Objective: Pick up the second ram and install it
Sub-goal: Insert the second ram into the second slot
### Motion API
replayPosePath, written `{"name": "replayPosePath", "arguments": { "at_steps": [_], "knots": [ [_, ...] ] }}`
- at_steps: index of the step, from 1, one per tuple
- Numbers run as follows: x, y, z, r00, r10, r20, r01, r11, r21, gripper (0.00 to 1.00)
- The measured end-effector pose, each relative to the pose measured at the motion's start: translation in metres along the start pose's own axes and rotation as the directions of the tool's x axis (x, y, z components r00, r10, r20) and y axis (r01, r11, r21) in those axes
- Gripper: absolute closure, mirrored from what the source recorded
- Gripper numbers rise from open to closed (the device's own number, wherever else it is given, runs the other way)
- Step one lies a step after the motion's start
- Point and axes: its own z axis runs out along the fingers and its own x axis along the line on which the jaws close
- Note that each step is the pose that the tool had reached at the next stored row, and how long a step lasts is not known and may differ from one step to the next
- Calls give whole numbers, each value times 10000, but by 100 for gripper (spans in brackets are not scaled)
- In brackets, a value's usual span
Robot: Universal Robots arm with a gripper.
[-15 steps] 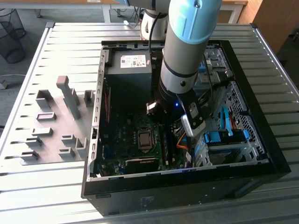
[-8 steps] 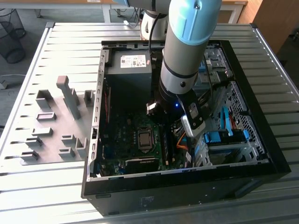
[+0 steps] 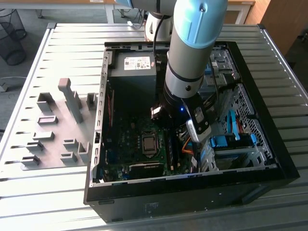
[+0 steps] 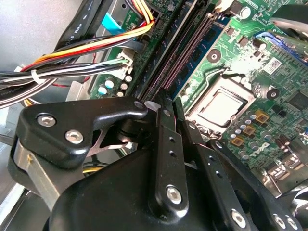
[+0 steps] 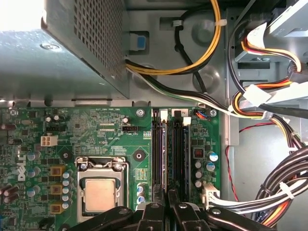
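Second ram (image 4: 195,65) standing on edge in the memory slots, just right of the CPU socket (image 4: 224,108) on the green motherboard (image 5: 110,130). Blue-green with a row of dark chips along its side in the second wrist view. Also visible in the exterior view (image 3: 169,150) as a thin green strip next to the socket (image 3: 149,143).

Claw (image 4: 180,125) down inside the open PC case (image 3: 192,192), right over the near end of that stick. Black fingers (image 4: 166,144) pulled nearly together with the board's edge running in between, so looks clamped on it. Same story in the first wrist view: claw (image 5: 168,209) lined up with the slots, socket (image 5: 99,192) off to the side.

Power supply (image 3: 132,77) at the far end of the case, bundle of coloured cables (image 5: 279,187) snaking along the right side past the slots. Light-blue drive latches (image 3: 231,142) on the exterior view's right.

Case parked on the slatted metal table (image 3: 72,192), grey holder blocks (image 3: 67,120) well apart from it on the exterior view's left.
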Motion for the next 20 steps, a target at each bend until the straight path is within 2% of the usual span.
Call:
{"name": "replayPosePath", "arguments": {
  "at_steps": [20],
  "knots": [
    [0,-6,74,10000,0,0,0,10000,0,86]
  ]
}}
